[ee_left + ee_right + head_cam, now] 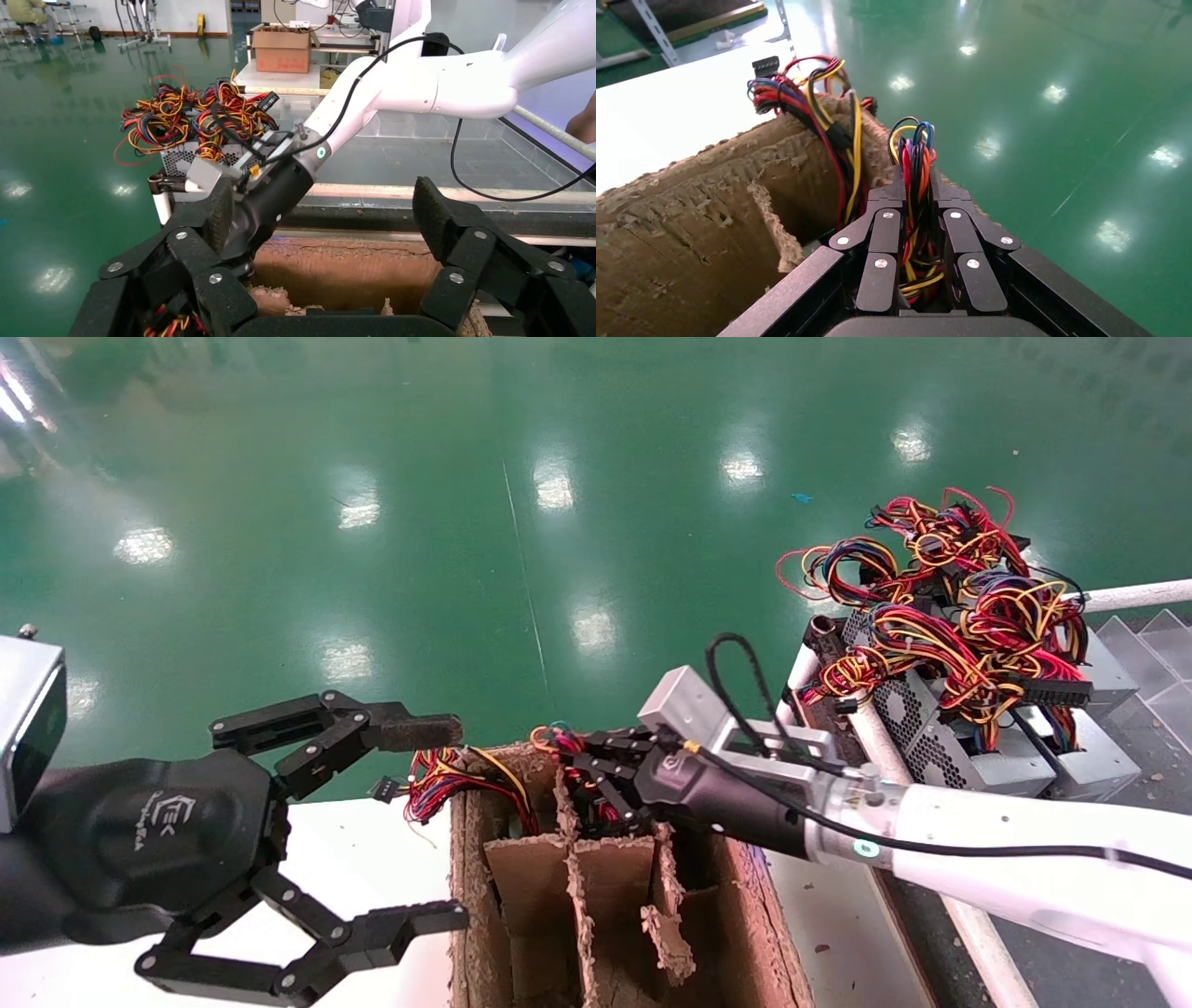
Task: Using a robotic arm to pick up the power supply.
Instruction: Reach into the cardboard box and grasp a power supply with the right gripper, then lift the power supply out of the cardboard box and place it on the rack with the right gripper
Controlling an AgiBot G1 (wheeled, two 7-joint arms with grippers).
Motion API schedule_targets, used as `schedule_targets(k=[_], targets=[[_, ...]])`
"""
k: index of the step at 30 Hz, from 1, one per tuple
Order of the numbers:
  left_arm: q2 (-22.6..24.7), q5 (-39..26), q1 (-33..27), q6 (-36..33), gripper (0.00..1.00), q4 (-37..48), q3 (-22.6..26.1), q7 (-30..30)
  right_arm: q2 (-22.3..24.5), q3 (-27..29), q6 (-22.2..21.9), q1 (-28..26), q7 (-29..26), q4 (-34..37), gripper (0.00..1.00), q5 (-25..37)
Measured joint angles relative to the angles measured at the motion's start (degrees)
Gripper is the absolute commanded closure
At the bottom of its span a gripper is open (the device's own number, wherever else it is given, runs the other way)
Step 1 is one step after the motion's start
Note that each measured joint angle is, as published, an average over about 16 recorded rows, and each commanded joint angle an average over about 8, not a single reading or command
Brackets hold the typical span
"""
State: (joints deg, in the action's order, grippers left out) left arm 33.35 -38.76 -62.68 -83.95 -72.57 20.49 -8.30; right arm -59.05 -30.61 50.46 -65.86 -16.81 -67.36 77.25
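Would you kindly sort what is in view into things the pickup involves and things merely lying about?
In the job:
- right tool, shut on the wire bundle at the cardboard box

Lying about:
- left tool, open, hovering beside the box
- stacked power supplies with tangled wires on the rack
- white table

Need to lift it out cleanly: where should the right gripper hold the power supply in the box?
Its body is hidden inside the cardboard box; only the wire bundle sticks up. Come from the side: the right gripper is shut on those wires. Probably the only reachable hold.
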Motion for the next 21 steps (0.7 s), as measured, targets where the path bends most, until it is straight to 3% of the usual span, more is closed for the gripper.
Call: schedule_targets(k=[11, 21], targets=[[0.0, 0.0, 0.0, 0.0, 0.0, 0.0, 0.01, 0.0, 10.11, 8.56, 2.0, 2.12, 0.02, -8.69, 1.0, -9.95], [-0.01, 0.01, 0.0, 0.01, 0.0, 0.0, 0.01, 0.01, 20.68, 18.33, 7.65, 0.77, -0.33, -9.3, 1.0, -22.21]])
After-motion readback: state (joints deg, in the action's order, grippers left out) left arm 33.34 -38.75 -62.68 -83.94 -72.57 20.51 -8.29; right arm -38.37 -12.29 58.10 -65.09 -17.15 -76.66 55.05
